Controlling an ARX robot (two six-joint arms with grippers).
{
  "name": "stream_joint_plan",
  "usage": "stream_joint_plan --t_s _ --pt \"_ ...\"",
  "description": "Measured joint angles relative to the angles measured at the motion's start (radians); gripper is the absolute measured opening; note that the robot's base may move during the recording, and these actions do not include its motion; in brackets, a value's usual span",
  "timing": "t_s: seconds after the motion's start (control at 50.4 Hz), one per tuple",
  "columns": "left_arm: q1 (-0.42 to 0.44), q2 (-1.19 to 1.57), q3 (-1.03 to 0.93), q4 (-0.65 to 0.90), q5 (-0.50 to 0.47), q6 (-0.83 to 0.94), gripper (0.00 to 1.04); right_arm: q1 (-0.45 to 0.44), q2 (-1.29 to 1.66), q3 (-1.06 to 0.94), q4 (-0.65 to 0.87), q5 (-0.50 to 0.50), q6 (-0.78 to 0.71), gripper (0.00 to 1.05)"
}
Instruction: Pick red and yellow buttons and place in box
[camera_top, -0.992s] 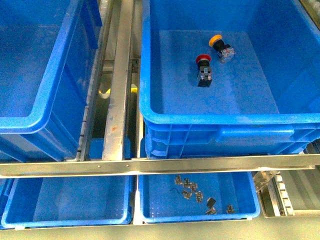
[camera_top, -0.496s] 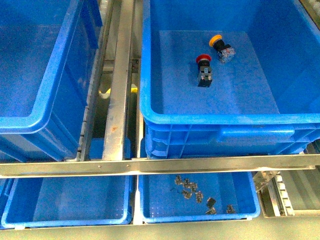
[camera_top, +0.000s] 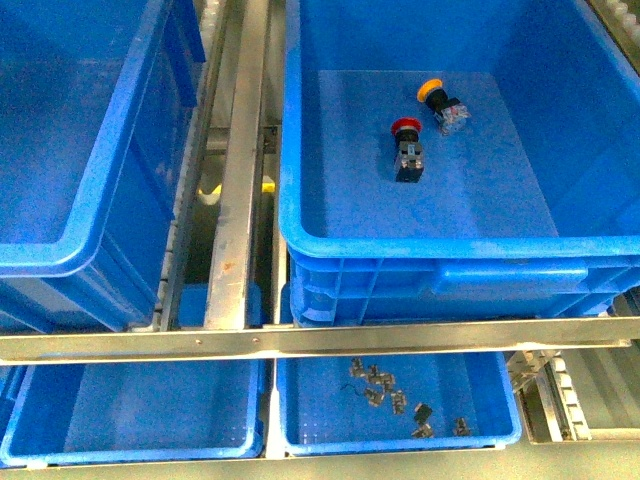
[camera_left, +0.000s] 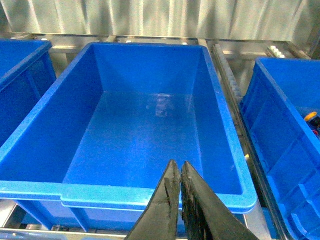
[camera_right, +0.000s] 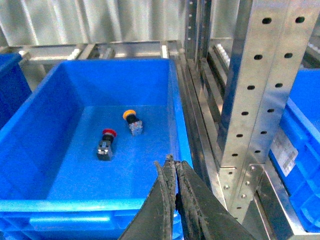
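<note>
The red button (camera_top: 405, 128) and yellow button (camera_top: 431, 91) lie in the box (camera_top: 430, 239) toward its far wall. Only the wrist views show the claws: left gripper (camera_left: 180, 172) and right gripper (camera_right: 174, 167) both pressed together, holding nothing.

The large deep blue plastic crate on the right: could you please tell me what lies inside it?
Inside the blue crate lie a red-capped button and a yellow-capped button. Its near wall hides the closest floor strip.

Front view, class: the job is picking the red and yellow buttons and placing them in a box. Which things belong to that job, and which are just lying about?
Belong to the job:
red button
yellow button
large blue crate they lie in

Just lying about:
small metal parts in the lower tray
empty lower-left tray
metal rails
</note>
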Motion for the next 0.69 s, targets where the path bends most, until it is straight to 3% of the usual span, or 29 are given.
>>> stream_joint_plan --t_s 0.416,0.635,0.694 --pt "0.0 0.0 0.0 0.0 0.0 0.0 0.03 0.0 -0.002 0.0 0.0 -0.002 0.0 0.04" --pt "0.0 0.0 0.0 0.0 0.0 0.0 0.03 0.0 -0.002 0.0 0.0 -0.002 -0.001 0.4" --pt "0.0 0.0 0.0 0.0 0.0 0.0 0.03 0.0 -0.002 0.0 0.0 -0.002 -0.001 0.56"
